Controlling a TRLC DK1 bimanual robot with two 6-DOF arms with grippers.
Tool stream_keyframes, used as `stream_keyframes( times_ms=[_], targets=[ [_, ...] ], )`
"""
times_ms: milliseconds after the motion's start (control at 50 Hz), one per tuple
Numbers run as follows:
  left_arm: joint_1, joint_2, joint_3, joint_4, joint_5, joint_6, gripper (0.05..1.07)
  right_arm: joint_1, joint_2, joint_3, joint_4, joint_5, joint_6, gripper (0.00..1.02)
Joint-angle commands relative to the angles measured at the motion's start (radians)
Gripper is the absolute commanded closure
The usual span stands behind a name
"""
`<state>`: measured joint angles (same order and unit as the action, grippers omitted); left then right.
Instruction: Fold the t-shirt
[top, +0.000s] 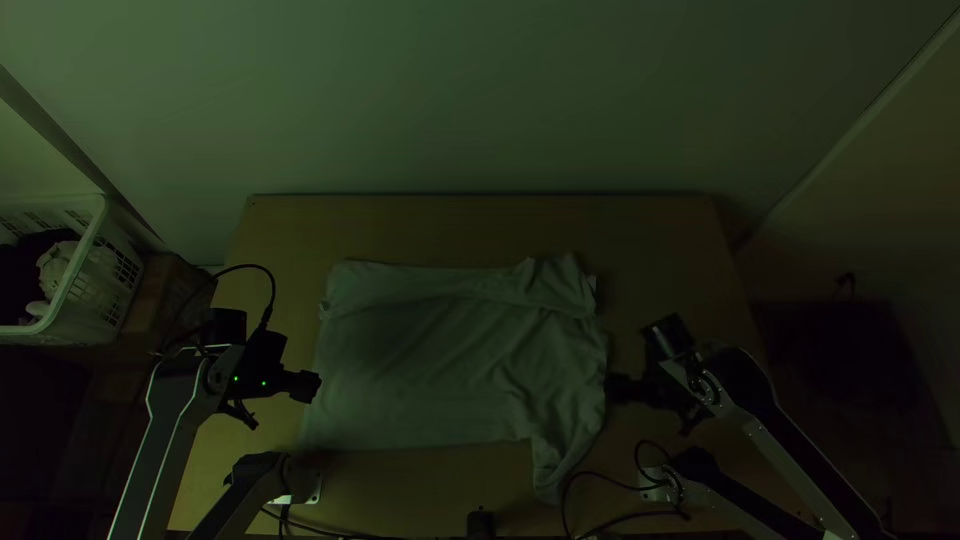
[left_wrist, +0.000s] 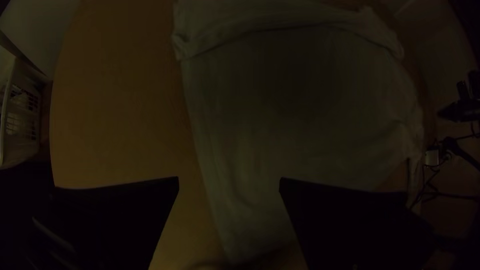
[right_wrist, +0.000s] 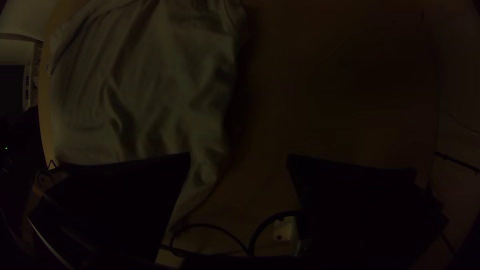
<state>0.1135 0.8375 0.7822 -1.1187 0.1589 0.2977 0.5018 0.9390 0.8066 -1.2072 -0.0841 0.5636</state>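
Note:
The pale t-shirt (top: 450, 360) lies across the middle of the table, its far part turned over in a band, with wrinkles at its right side and a sleeve pointing to the near edge. My left gripper (top: 306, 386) is above its left edge; in the left wrist view, the left gripper (left_wrist: 229, 181) stands open over the shirt's side (left_wrist: 300, 115). At the shirt's right edge is my right gripper (top: 615, 388). In the right wrist view, the right gripper (right_wrist: 239, 157) is open, with the shirt (right_wrist: 150, 95) partly behind one finger.
A white basket (top: 85, 270) holding cloth stands left of the wooden table (top: 480, 222). Black cables (top: 620, 518) lie along the near edge, close to the hanging sleeve. A small black object (top: 481, 524) sits at the near edge's middle. Bare wood borders the shirt.

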Motion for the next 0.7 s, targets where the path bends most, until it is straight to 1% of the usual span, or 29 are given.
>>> stream_keyframes(
  times_ms=[0,40,120,260,320,460,580,680],
  targets=[
    [0.011,-0.011,-0.017,-0.058,-0.032,0.05,0.1,0.04,-0.012,-0.046,-0.028,-0.029,0.051,0.14],
    [0.012,-0.009,-0.015,-0.078,-0.052,0.057,0.1,0.06,-0.012,-0.055,-0.029,-0.037,0.056,0.14],
    [0.014,-0.012,-0.015,-0.104,-0.085,0.083,0.1,0.08,-0.009,-0.07,-0.032,-0.072,0.058,0.14],
    [0.037,-0.009,-0.017,-0.132,-0.096,0.135,0.1,0.119,0.009,-0.099,-0.02,-0.155,0.079,0.15],
    [0.045,-0.008,-0.02,-0.133,-0.096,0.146,0.1,0.136,0.018,-0.121,-0.003,-0.164,0.082,0.19],
    [0.051,-0.008,-0.023,-0.136,-0.096,0.147,0.1,0.167,0.032,-0.162,0.047,-0.213,0.084,0.19],
    [0.051,-0.003,-0.035,-0.136,-0.096,0.161,0.1,0.205,0.069,-0.193,0.107,-0.233,0.094,0.2],
    [0.051,0.005,-0.038,-0.136,-0.096,0.173,0.1,0.224,0.095,-0.202,0.166,-0.235,0.098,0.3]
  ],
)
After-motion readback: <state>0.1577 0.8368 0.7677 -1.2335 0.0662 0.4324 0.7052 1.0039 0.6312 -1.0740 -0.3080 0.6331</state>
